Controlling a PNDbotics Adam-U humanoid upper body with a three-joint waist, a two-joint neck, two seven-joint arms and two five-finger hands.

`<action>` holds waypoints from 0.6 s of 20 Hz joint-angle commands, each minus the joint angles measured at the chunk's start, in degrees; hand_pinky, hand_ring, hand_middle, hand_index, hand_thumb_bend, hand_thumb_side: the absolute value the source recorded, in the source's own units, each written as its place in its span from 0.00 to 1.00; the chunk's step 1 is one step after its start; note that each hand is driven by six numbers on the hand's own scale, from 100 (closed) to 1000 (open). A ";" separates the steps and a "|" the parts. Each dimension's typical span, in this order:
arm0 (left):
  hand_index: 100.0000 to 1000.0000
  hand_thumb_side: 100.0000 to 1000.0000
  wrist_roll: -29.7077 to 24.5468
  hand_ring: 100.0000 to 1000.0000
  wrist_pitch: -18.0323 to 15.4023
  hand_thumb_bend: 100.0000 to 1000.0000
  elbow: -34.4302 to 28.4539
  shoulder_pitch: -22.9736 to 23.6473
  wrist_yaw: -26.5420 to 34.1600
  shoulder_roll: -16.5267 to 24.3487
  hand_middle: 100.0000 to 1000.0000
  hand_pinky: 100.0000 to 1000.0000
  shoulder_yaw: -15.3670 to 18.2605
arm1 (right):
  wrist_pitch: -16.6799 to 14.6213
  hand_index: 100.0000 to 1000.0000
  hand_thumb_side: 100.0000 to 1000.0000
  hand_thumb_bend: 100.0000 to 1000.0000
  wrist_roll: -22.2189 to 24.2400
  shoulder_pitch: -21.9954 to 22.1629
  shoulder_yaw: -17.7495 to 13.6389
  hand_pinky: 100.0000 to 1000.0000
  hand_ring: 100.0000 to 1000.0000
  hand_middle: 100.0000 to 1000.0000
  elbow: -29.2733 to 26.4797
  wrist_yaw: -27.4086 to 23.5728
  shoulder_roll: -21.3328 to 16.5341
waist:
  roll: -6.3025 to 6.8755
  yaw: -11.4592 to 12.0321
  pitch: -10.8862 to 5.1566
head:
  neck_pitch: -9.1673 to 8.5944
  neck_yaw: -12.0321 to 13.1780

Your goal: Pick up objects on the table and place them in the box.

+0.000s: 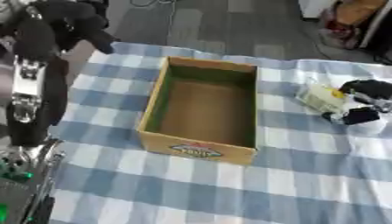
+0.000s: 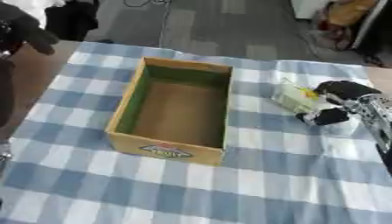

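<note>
Only box (image 2: 170, 151) label (unreadable).

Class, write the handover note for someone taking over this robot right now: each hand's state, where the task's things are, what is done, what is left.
Right hand: at the packet on the checked tablecloth, right of the box; fingers curled by its edge, but whether they grip it cannot be told.
Left hand: raised at the upper left, away from the work; fingers unclear.
Box: open, upright, mid-table, looks empty.
Done: nothing in the box yet.
Left: lift the packet and place it in the box.
</note>
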 commanded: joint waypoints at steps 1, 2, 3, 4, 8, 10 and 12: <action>0.68 0.83 -0.12 0.37 -0.10 0.28 -0.96 -0.91 0.08 0.34 0.52 0.52 0.24 | 0.32 0.77 0.69 0.32 0.19 -0.05 -0.50 0.58 0.75 0.78 0.10 -0.71 -0.83 | 0.05 -0.14 -0.93 | -0.52 0.59; 0.68 0.83 -0.14 0.37 -0.09 0.28 -0.96 -0.89 0.08 0.36 0.52 0.52 0.23 | 0.59 0.72 0.67 0.30 0.02 0.02 -0.56 0.47 0.70 0.75 0.16 -1.23 -0.86 | 0.05 -0.16 -0.93 | -0.50 0.63; 0.68 0.83 -0.15 0.37 -0.09 0.27 -0.96 -0.88 0.07 0.38 0.52 0.52 0.24 | 0.99 0.68 0.65 0.27 -0.40 0.08 -0.64 0.33 0.61 0.70 0.13 -1.69 -0.91 | 0.05 -0.19 -0.93 | -0.49 0.68; 0.68 0.83 -0.16 0.37 -0.10 0.28 -0.96 -0.86 0.07 0.39 0.52 0.52 0.24 | 1.43 0.66 0.65 0.24 -0.82 0.16 -0.65 0.26 0.57 0.67 0.14 -2.08 -0.95 | 0.06 -0.21 -0.92 | -0.49 0.70; 0.68 0.83 -0.19 0.37 -0.08 0.27 -0.96 -0.82 0.07 0.42 0.52 0.52 0.23 | 3.36 0.42 0.69 0.08 -2.53 0.37 -0.59 0.00 0.25 0.36 0.19 -3.25 -1.07 | 0.10 -0.25 -0.92 | -0.50 0.75; 0.68 0.83 -0.20 0.37 -0.08 0.27 -0.96 -0.80 0.07 0.44 0.52 0.52 0.24 | 3.87 0.30 0.76 0.00 -4.57 0.50 -0.58 0.00 0.10 0.20 -0.26 -3.39 -1.15 | 0.13 -0.30 -0.93 | -0.51 0.74; 0.68 0.83 -0.22 0.37 -0.08 0.27 -0.96 -0.75 0.07 0.47 0.52 0.52 0.24 | 3.87 0.21 0.85 0.00 -7.39 0.67 -0.54 0.00 0.03 0.09 -0.76 -3.15 -1.30 | 0.13 -0.35 -0.97 | -0.57 0.73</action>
